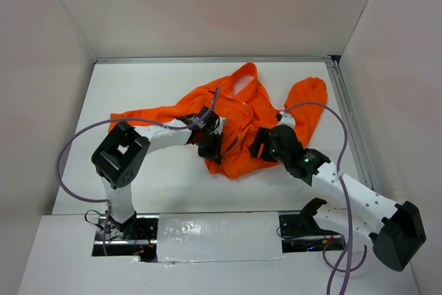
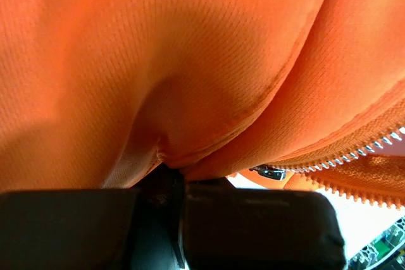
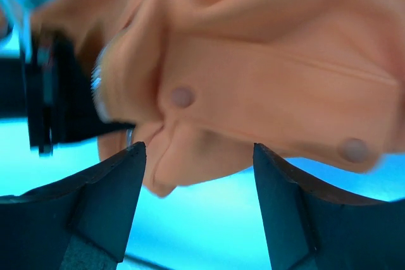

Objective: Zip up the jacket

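The orange jacket [image 1: 242, 112] lies crumpled in the middle of the table, with one sleeve stretched out to the left. My left gripper [image 1: 210, 148] is shut on a fold of the jacket's fabric [image 2: 190, 61] near its lower front edge. In the left wrist view [image 2: 180, 184] the silver zipper teeth [image 2: 354, 156] and the slider [image 2: 269, 171] show just to the right of the fingers. My right gripper [image 1: 257, 146] is open and empty beside the jacket's lower right part. In the right wrist view [image 3: 197, 162] a flap pocket [image 3: 253, 93] with two snaps hangs just beyond the fingertips.
White walls enclose the table, and a metal rail [image 1: 349, 115] runs along its right side. A purple cable [image 1: 76, 143] loops off the left arm and another [image 1: 338, 129] off the right. My left gripper's black body [image 3: 57, 99] shows at the left of the right wrist view.
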### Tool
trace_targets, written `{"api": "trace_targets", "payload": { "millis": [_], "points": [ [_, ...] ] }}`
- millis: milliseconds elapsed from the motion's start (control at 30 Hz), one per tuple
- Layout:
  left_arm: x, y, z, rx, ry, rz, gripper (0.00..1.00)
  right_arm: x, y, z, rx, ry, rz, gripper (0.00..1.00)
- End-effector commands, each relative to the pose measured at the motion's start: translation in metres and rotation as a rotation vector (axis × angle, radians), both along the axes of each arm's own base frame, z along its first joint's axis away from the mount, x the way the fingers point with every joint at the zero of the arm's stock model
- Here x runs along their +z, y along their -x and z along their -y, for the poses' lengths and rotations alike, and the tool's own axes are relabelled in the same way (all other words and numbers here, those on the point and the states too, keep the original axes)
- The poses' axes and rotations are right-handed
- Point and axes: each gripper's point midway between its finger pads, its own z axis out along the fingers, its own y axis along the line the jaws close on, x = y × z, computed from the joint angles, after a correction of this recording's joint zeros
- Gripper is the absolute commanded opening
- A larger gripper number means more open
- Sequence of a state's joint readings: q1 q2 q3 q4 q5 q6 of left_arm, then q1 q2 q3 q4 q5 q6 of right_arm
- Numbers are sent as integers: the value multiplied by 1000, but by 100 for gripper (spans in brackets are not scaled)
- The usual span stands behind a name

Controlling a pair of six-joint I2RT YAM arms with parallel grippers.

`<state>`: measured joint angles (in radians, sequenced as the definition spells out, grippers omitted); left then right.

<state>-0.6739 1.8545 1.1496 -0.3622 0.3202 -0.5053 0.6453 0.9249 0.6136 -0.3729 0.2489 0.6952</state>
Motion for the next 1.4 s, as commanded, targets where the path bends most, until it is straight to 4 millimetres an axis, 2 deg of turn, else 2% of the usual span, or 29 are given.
{"api": "trace_targets", "payload": {
  "millis": [0, 67, 200, 400, 433, 567, 600, 667, 800, 1033, 1067, 1133, 1267, 1367],
  "points": [
    [15, -14, 15, 12, 64, 61, 0, 30, -1, -48, 286, -26, 95, 74],
    [28, -15, 18, 3, 99, 89, 0, 35, 9, -67, 388, -25, 108, 74],
    [50, -7, 21, -28, 162, 112, 0, 38, 23, -86, 476, -66, 103, 74],
    [89, 15, 34, -123, 289, 173, 0, 26, 36, -102, 516, -145, 19, 68],
    [100, 21, 38, -151, 324, 184, 0, 26, 37, -106, 526, -161, 12, 66],
    [114, 31, 44, -190, 374, 207, 0, 29, 25, -107, 436, -193, 23, 57],
    [118, 32, 46, -199, 382, 210, 0, 37, 23, -109, 434, -220, 44, 56],
    [122, 37, 48, -213, 396, 211, 0, 46, 23, -110, 436, -234, 64, 56],
    [128, 39, 49, -199, 383, 230, 0, 51, 21, -97, 367, -201, 52, 56],
    [142, 46, 39, -173, 372, 250, 0, 63, 44, -75, 363, -185, 25, 69],
    [145, 46, 37, -166, 371, 261, 0, 65, 50, -77, 392, -195, 14, 70],
    [150, 44, 36, -163, 368, 278, 0, 71, 59, -79, 450, -206, 21, 83],
    [155, 42, 34, -166, 354, 296, 0, 90, 71, -80, 501, -220, 21, 88],
    [158, 44, 33, -161, 359, 295, 0, 108, 80, -91, 571, -294, 54, 99]
  ]
}}
